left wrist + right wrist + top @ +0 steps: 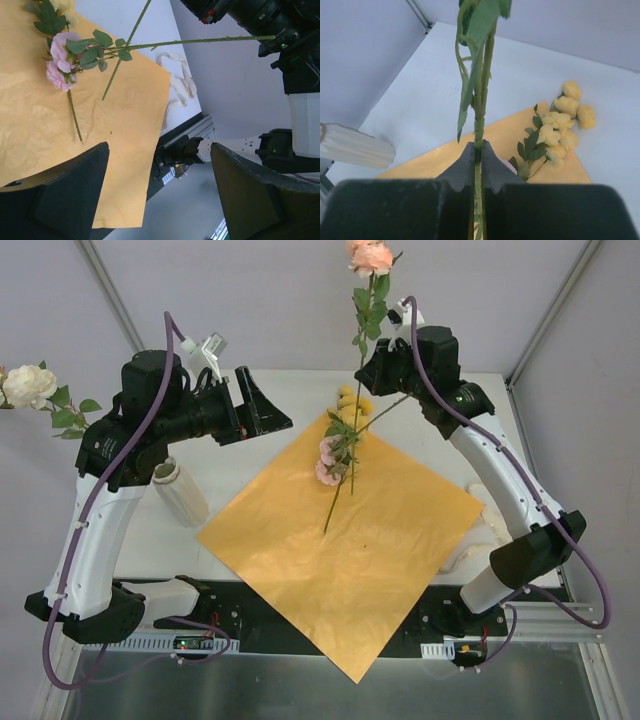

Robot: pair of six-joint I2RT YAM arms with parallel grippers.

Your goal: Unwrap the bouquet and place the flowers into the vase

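The bouquet lies opened: its orange paper (340, 560) is spread flat on the table. On it rest a pink spray (328, 462) and, at the far corner, yellow flowers (350, 405). My right gripper (368, 372) is shut on the green stem (480, 100) of a peach-pink rose (370, 255). The bloom is held high, and the stem's lower end hangs over the paper. The whitish vase (182, 495) stands left of the paper, below my left arm. My left gripper (265, 405) hovers open above the table's far left with nothing between its fingers (75, 190).
A cream ribbon (478, 540) lies loose on the table by the right arm's base. A cream-white flower (28, 385) with leaves shows at the far left edge, beyond the left arm. The paper's near corner overhangs the table's front edge.
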